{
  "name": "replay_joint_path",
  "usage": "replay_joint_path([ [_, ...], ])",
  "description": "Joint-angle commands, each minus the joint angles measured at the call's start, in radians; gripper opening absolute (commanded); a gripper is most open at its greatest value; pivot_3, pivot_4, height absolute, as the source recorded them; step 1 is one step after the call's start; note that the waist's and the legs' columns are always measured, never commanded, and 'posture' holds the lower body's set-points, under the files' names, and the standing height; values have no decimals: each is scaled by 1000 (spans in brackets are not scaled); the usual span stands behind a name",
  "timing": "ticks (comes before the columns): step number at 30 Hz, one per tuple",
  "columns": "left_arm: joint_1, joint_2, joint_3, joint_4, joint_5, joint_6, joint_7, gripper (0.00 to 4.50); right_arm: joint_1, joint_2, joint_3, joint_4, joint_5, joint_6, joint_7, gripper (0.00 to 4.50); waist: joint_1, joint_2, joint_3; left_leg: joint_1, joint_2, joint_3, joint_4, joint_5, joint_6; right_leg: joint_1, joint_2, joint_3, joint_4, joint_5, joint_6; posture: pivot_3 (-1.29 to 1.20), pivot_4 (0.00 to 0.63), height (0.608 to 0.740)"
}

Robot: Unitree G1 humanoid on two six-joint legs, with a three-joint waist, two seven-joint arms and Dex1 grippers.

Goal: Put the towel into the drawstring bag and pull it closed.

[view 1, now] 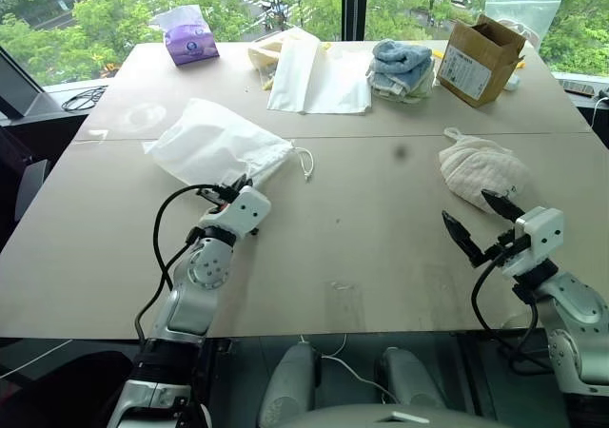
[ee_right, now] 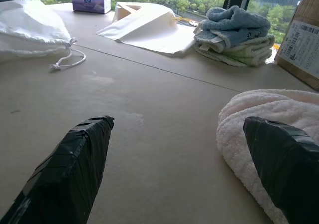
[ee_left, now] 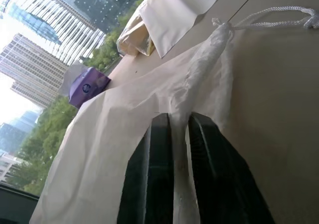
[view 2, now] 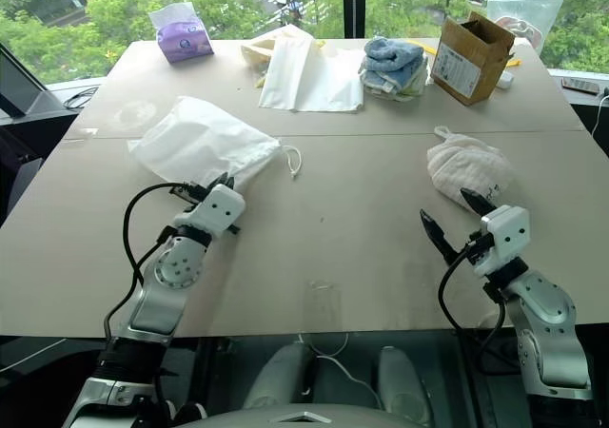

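Beige desk (view 1: 362,238) by treetop windows. My left tool (view 1: 235,186) pinches drawstring bag (view 1: 214,145) at 10 o'clock; right tool (view 1: 481,219) gapes beside towel (view 1: 476,166), 2 o'clock. Left wrist view adds skyscrapers.

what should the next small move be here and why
Probably lift the bag's edge a little with the left hand. Its fingers are shut on the drawstring bag near the mouth, while the bag lies flat on the table. The right hand is open beside the towel, not gripping it, so raising the mouth looks like the sensible first step.
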Motion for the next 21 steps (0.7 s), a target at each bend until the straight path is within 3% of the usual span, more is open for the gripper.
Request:
replay_joint_path([
  [1, -15, 11, 21, -18, -2, -19, 12, 115, 3, -9, -24, -26, 6, -27, 3, 4500, 0, 0, 0, 0, 0, 0, 0, 0, 0, 0, 0, 0, 0, 0, 0, 0, 150, 740],
  [5, -33, -3, 39, -34, -75, -31, -28, 115, 1, -8, -24, -23, 5, -30, 2, 4500, 0, 0, 0, 0, 0, 0, 0, 0, 0, 0, 0, 0, 0, 0, 0, 0, 150, 740],
  [8, -72, -62, 104, -71, -333, 20, -158, 115, -4, -8, -20, -23, 5, -30, 1, 4500, 0, 0, 0, 0, 0, 0, 0, 0, 0, 0, 0, 0, 0, 0, 0, 0, 150, 740],
  [11, -137, -139, 233, -123, -653, 260, -241, 115, -9, -8, -19, -19, 5, -30, 2, 4500, 1, 0, 0, -1, 0, -1, 1, 0, 0, 0, 0, -1, 0, 0, 0, 0, 150, 740],
  [14, -198, -116, 300, -169, -832, 423, -300, 115, -18, -6, -15, -13, 3, -31, 1, 4500, -5, 0, 0, -1, 0, -1, 1, 0, -1, 0, 0, -1, 1, 0, 0, 0, 150, 740],
  [17, -248, -91, 334, -206, -950, 535, -324, 115, -23, -5, -11, -11, 2, -31, -1, 4500, -6, 0, 0, -1, 0, -1, 1, 0, -1, 0, 1, -1, 1, 0, 0, 0, 150, 740],
  [21, -314, -41, 351, -224, -991, 593, -316, 115, -30, -1, -5, -1, -2, -38, -2, 4500, -4, 0, 0, 0, 0, -1, 2, 1, -1, 2, 1, -1, 0, 0, 0, 0, 150, 740],
])
